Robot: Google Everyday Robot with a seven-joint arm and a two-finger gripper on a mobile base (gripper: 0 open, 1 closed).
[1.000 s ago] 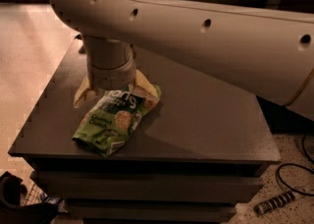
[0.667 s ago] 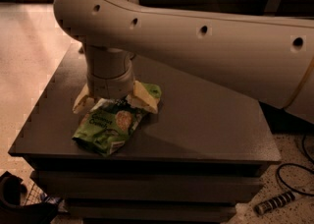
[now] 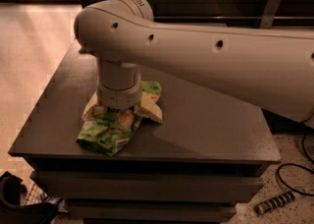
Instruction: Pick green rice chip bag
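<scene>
The green rice chip bag (image 3: pixel 105 132) lies flat near the front left of the dark table (image 3: pixel 211 125), bright green and glossy, with round rice cakes pictured on it. My gripper (image 3: pixel 120 115) points straight down onto the bag's far half. Its two pale fingers (image 3: pixel 149 111) stand spread on either side of the bag, down at table level. The bag's middle sits between them, and its far end (image 3: pixel 152 88) shows behind the wrist. The big white arm crosses the view from the right and hides part of the bag.
The table's front edge is just beyond the bag's near corner. A dark object (image 3: pixel 19 203) sits on the floor at lower left. A black cable (image 3: pixel 294 169) and a striped cylinder (image 3: pixel 274 202) lie on the floor at right. A wooden wall stands behind.
The arm has come lower over the bag. The fingers now sit lower around it, still spread. The bag has stayed in place.
</scene>
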